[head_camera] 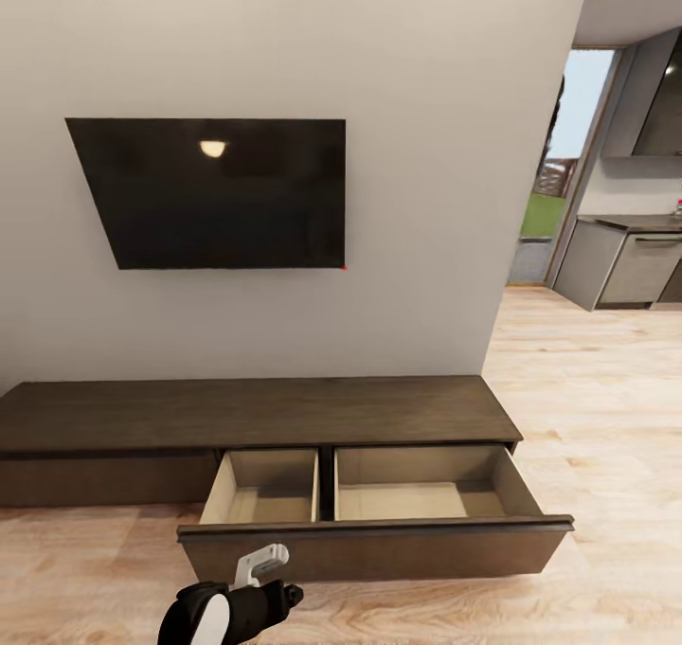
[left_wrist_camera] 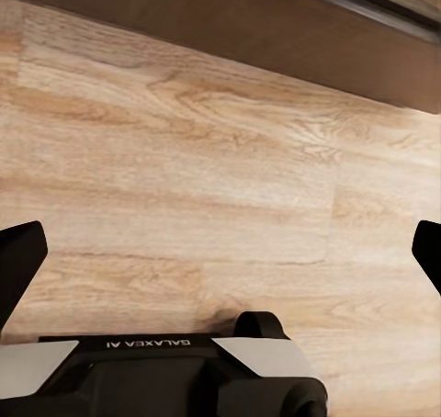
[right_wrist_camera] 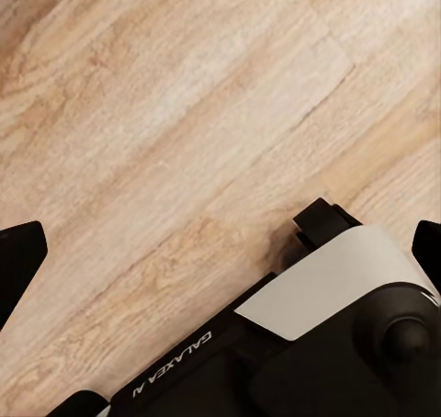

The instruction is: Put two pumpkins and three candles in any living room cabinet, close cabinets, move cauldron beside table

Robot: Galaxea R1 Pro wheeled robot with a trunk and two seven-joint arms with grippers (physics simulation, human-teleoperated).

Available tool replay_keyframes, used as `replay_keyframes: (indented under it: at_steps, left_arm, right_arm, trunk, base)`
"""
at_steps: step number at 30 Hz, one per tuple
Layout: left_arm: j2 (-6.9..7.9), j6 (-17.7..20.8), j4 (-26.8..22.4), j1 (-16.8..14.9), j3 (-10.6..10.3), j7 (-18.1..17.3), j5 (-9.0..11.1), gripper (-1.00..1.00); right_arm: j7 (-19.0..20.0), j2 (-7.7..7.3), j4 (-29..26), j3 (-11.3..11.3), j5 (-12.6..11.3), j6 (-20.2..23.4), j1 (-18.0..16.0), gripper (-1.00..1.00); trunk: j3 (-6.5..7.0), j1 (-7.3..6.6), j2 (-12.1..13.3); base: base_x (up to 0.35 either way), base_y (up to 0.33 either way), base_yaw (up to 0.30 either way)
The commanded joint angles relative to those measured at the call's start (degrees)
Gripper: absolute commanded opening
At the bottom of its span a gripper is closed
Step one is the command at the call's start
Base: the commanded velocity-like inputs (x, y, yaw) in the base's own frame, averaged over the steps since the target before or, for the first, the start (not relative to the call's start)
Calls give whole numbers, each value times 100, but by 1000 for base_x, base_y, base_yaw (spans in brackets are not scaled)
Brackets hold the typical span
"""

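Observation:
The long, low dark-brown cabinet [head_camera: 256, 413] stands against the wall in the head view. Its right-hand drawer [head_camera: 379, 543] is pulled out, and both pale wood compartments [head_camera: 421, 484] are empty. My left arm [head_camera: 232, 605] hangs low in front of the drawer front, which also appears as a dark band [left_wrist_camera: 276, 31] in the left wrist view. My left gripper [left_wrist_camera: 220, 252] is open over bare wooden floor, holding nothing. My right gripper [right_wrist_camera: 220, 247] is also open over floor boards. The pumpkins, candles, cauldron and table are out of view.
A black television [head_camera: 218, 190] hangs on the wall above the cabinet. To the right, an opening leads to grey kitchen cabinets [head_camera: 625, 266]. Light wooden floor [head_camera: 606, 408] stretches to the right of the drawer and in front of it.

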Motion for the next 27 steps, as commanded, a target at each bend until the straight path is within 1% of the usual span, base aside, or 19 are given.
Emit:
replay_keyframes:
  at_steps: [1,5,10,15,24,27]
  left_arm:
    - [-3,16,-6,-3,-5,56,60,100]
    - [-4,16,-6,-3,-7,56,60,100]
    - [-5,17,-6,-3,-7,56,60,100]
    - [0,15,-6,-3,-8,56,60,100]
    - [-3,14,-6,-3,-7,54,60,100]
    - [-5,16,-6,-3,-12,56,60,100]
  right_arm:
    - [-29,2,-16,-9,-21,29,0,100]
    - [-30,6,-16,-9,-21,29,0,100]
    - [-30,8,-16,-9,-21,29,0,100]
    - [-30,10,-16,-9,-21,29,0,100]
    - [-20,24,-16,-9,-21,88,-17,100]
    - [-16,127,-16,-10,-22,92,-18,100]
  trunk:
    - [-6,0,-4]
    - [-6,0,-4]
    - [-6,0,-4]
    - [-6,0,-4]
    - [-6,0,-4]
    - [-6,0,-4]
  base:
    - [-5,0,0]
    - [-83,0,0]
    - [-244,0,24]
    - [-210,0,244]
    - [-85,0,292]
    - [-74,0,295]
